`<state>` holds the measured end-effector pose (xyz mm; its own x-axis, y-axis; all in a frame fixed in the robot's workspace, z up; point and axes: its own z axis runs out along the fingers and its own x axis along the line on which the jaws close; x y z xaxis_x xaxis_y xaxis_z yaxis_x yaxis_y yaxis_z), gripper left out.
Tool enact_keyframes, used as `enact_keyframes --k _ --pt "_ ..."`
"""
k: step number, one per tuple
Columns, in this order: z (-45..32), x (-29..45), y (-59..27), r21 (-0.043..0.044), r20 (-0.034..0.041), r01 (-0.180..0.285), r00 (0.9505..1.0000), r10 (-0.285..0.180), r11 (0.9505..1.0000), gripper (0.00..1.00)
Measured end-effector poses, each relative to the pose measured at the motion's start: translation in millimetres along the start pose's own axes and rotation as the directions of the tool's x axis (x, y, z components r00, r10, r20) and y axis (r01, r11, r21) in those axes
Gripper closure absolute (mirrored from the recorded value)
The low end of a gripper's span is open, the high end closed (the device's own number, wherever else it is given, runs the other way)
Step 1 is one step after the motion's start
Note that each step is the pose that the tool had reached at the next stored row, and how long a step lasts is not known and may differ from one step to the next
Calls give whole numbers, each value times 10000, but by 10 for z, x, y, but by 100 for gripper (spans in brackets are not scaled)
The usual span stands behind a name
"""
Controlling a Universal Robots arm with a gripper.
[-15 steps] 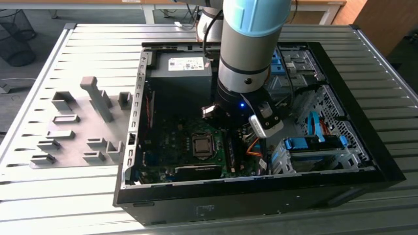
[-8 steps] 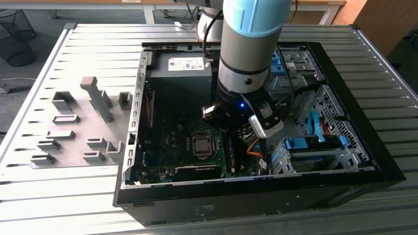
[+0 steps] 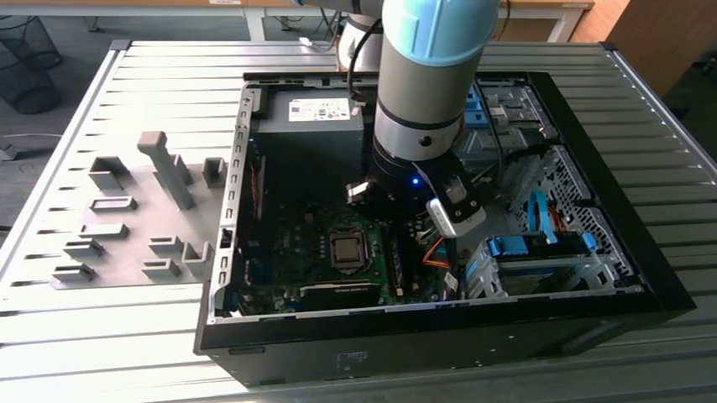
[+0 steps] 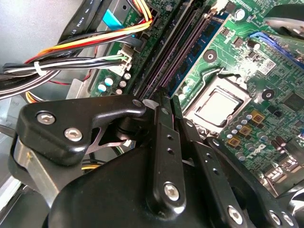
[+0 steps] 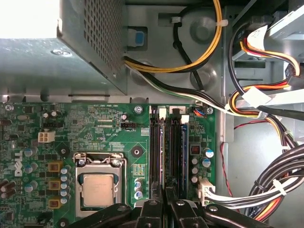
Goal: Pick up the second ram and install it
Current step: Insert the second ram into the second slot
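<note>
The second ram [image 5: 164, 152], a thin blue stick seen edge-on, stands in a slot of the motherboard [image 5: 95, 128] beside the processor socket [image 5: 97, 187]. My gripper [image 5: 166, 194] is right over one end of it. Its black fingers [image 4: 162, 128] are drawn together, with the stick's edge running out from between them. Another blue stick [image 5: 184, 152] stands one slot over, and its chips [image 4: 202, 40] show in the second wrist view. In the exterior view the arm's wrist [image 3: 421, 180] reaches down into the open computer case [image 3: 627, 277], above the slots.
The power supply [image 3: 308, 117] sits at the case's far end. Bundled cables [image 5: 266, 109] run close beside the slots. Blue drive-bay clips [image 3: 538, 248] lie at the exterior view's right. A grey fixture plate [image 3: 134, 218] rests on the table left of the case.
</note>
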<state>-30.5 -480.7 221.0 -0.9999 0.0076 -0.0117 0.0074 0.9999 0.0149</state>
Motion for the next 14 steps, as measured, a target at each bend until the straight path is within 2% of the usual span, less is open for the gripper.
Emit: enact_keyframes --k 14 --pt "25 2 5 -51 -1 -1 10000 1 10000 86"
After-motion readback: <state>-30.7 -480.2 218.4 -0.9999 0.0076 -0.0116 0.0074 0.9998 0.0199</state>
